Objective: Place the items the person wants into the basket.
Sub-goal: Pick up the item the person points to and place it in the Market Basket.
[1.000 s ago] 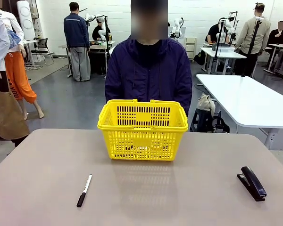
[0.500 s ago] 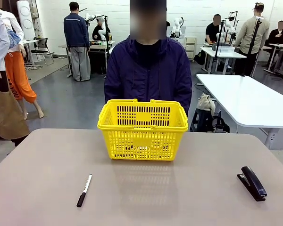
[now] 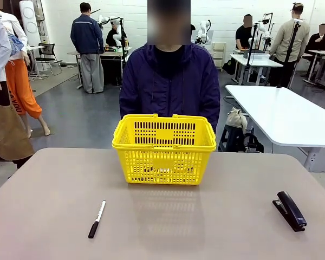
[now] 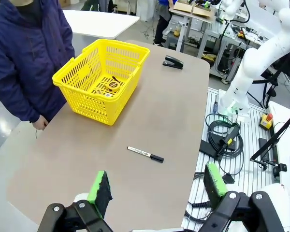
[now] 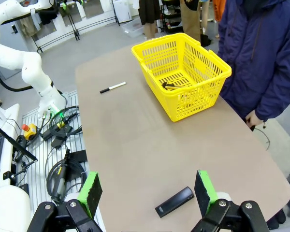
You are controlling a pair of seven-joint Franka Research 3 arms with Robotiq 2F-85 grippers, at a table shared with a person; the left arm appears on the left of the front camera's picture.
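Observation:
The yellow basket (image 3: 163,149) stands at the far middle of the table, right in front of the person (image 3: 170,81) in a dark jacket. On the floor of the basket (image 4: 102,79) lie a small yellow-and-black tape measure (image 4: 115,86) and other small things I cannot make out. In the right wrist view a slim dark item (image 5: 169,86) shows inside the basket (image 5: 183,72). My left gripper (image 4: 157,186) hovers open and empty high over the table's near side. My right gripper (image 5: 148,191) is open and empty too, above the stapler end of the table.
A white-and-black pen (image 3: 96,219) lies on the near left of the table and a black stapler (image 3: 290,210) on the near right. The person's hands (image 4: 40,124) hang at the far edge. Cables and the arm bases (image 4: 234,101) sit beyond the table's near edge.

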